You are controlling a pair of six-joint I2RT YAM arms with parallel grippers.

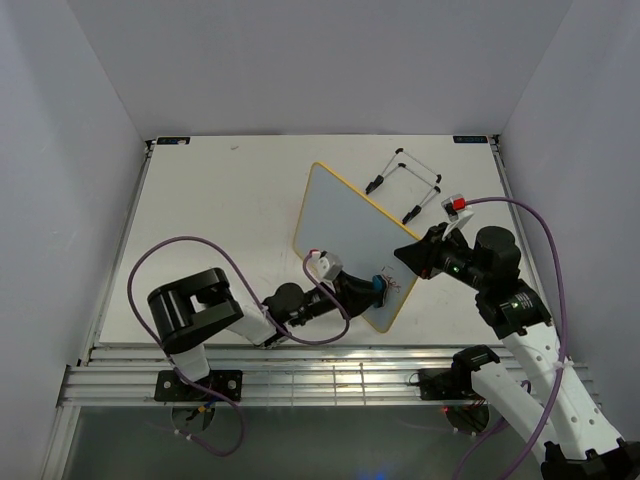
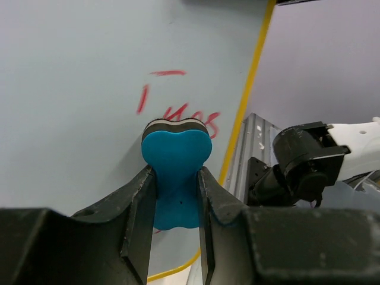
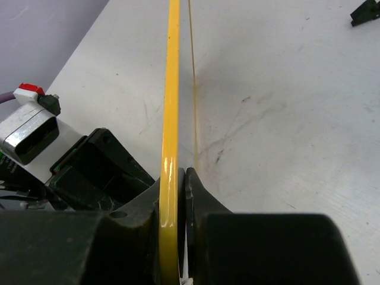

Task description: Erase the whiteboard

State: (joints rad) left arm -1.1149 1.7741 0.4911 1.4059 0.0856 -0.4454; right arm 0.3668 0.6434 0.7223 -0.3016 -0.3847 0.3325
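Observation:
The whiteboard (image 1: 345,225), white with a thin yellow frame, is tilted up off the table in the middle. My right gripper (image 1: 412,252) is shut on its right edge; the right wrist view shows the yellow frame (image 3: 171,107) edge-on between the jaws. My left gripper (image 1: 368,290) is shut on the blue bone-shaped eraser (image 2: 176,169), whose felt end presses on the board face (image 2: 71,89) at the lower end of the red writing (image 2: 178,107), near the board's near corner.
The black wire stand (image 1: 408,185) lies detached on the table behind the board to the right. A red and white cable connector (image 1: 455,204) sits on my right wrist. The table's aluminium front rail (image 1: 300,385) runs along the near edge.

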